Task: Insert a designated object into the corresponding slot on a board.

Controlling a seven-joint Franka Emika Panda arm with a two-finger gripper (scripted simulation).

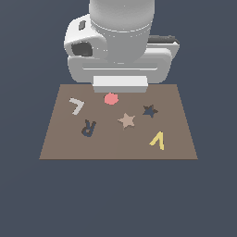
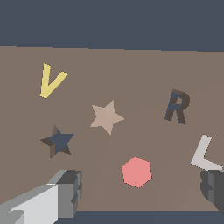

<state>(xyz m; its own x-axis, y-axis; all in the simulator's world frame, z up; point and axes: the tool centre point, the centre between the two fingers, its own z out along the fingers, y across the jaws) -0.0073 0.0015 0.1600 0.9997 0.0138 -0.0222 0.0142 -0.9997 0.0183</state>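
Note:
The tan star (image 1: pixel 126 121) lies flat near the middle of the brown board (image 1: pixel 60 143); it also shows in the wrist view (image 2: pixel 106 117). The dark navy star-shaped slot (image 1: pixel 149 110) is just to its right and a little farther back in the exterior view, and shows in the wrist view (image 2: pixel 58 141). My gripper (image 2: pixel 142 192) is open and empty, high above the board's far edge. One finger (image 2: pixel 68 190) shows beside the slot and the other (image 2: pixel 213 188) past the white L. In the exterior view the arm's body hides the fingers.
On the board lie a pink hexagon (image 1: pixel 111 98) (image 2: pixel 137 172), a white L (image 1: pixel 76 106) (image 2: pixel 204 154), a dark R-shaped recess (image 1: pixel 88 127) (image 2: pixel 176 107) and a yellow V (image 1: pixel 158 140) (image 2: pixel 50 80). The board (image 2: pixel 131 70) rests on a dark blue floor.

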